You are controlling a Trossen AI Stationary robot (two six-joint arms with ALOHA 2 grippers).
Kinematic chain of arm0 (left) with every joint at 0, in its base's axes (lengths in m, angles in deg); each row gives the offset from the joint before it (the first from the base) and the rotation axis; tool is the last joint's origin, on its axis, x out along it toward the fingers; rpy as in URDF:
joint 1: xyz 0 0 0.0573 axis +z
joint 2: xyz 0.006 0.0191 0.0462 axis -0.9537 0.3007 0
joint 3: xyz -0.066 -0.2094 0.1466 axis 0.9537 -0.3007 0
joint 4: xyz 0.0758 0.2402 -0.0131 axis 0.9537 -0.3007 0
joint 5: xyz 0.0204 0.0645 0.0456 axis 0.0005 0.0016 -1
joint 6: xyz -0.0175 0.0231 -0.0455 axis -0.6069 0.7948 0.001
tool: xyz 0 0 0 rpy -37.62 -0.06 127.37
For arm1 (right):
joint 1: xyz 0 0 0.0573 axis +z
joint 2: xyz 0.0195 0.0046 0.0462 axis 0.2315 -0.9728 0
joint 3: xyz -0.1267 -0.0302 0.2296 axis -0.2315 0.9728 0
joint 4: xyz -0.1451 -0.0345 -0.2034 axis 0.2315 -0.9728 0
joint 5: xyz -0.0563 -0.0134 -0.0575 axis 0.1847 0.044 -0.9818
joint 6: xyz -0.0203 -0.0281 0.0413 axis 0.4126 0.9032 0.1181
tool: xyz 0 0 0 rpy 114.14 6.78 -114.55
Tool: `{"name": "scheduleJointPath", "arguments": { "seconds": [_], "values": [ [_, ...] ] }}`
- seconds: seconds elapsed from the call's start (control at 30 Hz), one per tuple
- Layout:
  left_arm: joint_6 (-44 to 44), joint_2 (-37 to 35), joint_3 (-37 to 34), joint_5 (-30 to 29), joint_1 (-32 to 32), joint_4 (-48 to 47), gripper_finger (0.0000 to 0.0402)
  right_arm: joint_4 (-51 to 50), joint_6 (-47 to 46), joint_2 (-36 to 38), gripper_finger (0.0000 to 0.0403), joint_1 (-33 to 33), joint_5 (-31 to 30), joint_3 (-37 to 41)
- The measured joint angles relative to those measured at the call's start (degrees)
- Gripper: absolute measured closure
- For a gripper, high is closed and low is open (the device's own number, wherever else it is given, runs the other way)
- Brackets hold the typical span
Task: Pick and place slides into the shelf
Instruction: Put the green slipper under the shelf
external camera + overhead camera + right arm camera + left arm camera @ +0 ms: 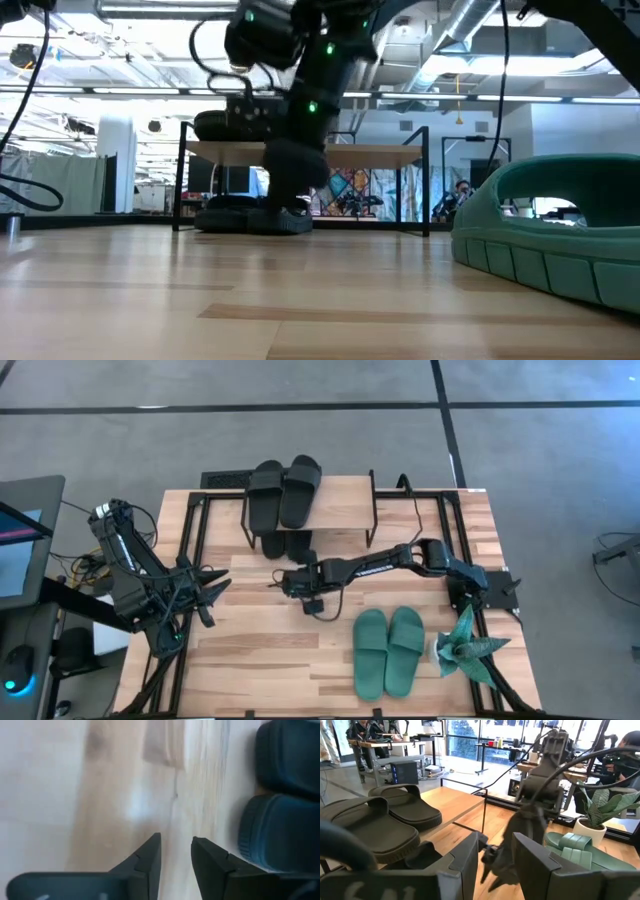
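The shelf [310, 500] stands at the table's far middle. Two black slides [285, 490] lie side by side on its plank top, on its left half. Two more black slides [285, 545] rest on the table under it. Two teal slides [388, 650] lie soles down on the table at the near right. My right gripper [302, 580] is open by a narrow gap and empty. It hovers low over the table just in front of the shelf, with black slides [285, 795] beside it. My left gripper [215, 592] waits open at the table's left.
A broad-leaved green plant in a white pot [465, 645] stands at the near right edge beside the teal slides. The shelf top's right half [345, 500] is bare. Bare tabletop [270, 650] lies in the near middle. A black metal frame [190, 550] runs along the table's sides.
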Motion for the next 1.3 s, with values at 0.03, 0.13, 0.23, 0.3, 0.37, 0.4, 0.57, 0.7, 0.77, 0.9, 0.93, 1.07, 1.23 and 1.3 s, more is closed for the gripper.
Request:
{"name": "scheduleJointPath", "arguments": {
  "seconds": [0.03, 0.13, 0.23, 0.3, 0.37, 0.4, 0.57, 0.7, 0.77, 0.9, 0.93, 1.07, 1.23, 1.3],
  "values": [
    [0.21, 0.01, 0.0, -0.01, 0.0, 0.0, 0.0292, -0.07, -0.86, 0.35, 0.0305, 0.47, -0.1, -0.06],
    [0.61, 0.0, 0.0, -0.03, -0.02, 0.0, 0.0292, -1.08, -3.59, 2.07, 0.0305, 1.35, -0.13, -0.01],
    [0.66, 0.0, 0.0, -0.03, -0.02, -0.04, 0.0292, -3.24, -5.62, 4.48, 0.0305, 1.97, -0.4, 0.13],
    [0.68, 0.04, 0.0, -0.06, -0.01, -0.01, 0.0292, -2.47, -6.01, 5.85, 0.0305, 2.07, -0.74, -0.06],
    [0.7, 0.0, 0.0, -0.06, 0.0, -0.02, 0.0292, -3.84, -6.08, 7.71, 0.0305, 2.26, -1.64, 0.03],
    [0.7, 0.01, 0.0, -0.02, 0.0, 0.04, 0.0292, -3.67, -6.11, 8.57, 0.0305, 2.38, -1.66, 0.01],
    [2.44, 0.91, 0.0, 0.13, 0.0, 1.58, 0.0292, -6.5, -9.56, 13.41, 0.0305, 2.44, -2.01, 0.01],
    [9.14, 2.55, 0.0, 1.37, 0.0, 5.68, 0.0292, -9.84, -11.49, 17.85, 0.0305, 2.43, -3.7, 0.01],
    [12.36, 3.35, 0.0, 1.89, 0.21, 8.41, 0.0292, -11.63, -11.43, 20.2, 0.0305, 2.39, -4.63, 0.03],
    [17.99, 5.12, 0.0, 1.79, 1.95, 15.61, 0.0292, -15.28, -10.27, 25.24, 0.0305, 2.39, -4.67, 0.01],
    [19.53, 5.59, 0.0, 1.66, 2.76, 17.67, 0.0292, -16.33, -10.21, 26.59, 0.0305, 2.35, -4.65, 0.01],
    [27.48, 7.89, 0.0, 2.14, 7.08, 27.85, 0.0292, -21.48, -10.07, 31.56, 0.0305, 2.31, -4.61, 0.02],
    [39.19, 10.96, 0.0, 5.13, 12.88, 42.37, 0.0292, -27.88, -10.42, 37.46, 0.0305, 2.42, -4.46, 0.03],
    [44.92, 12.24, 0.0, 6.63, 15.08, 49.07, 0.0292, -29.39, -10.44, 39.88, 0.0305, 2.66, -4.45, 0.03]
  ]
}}
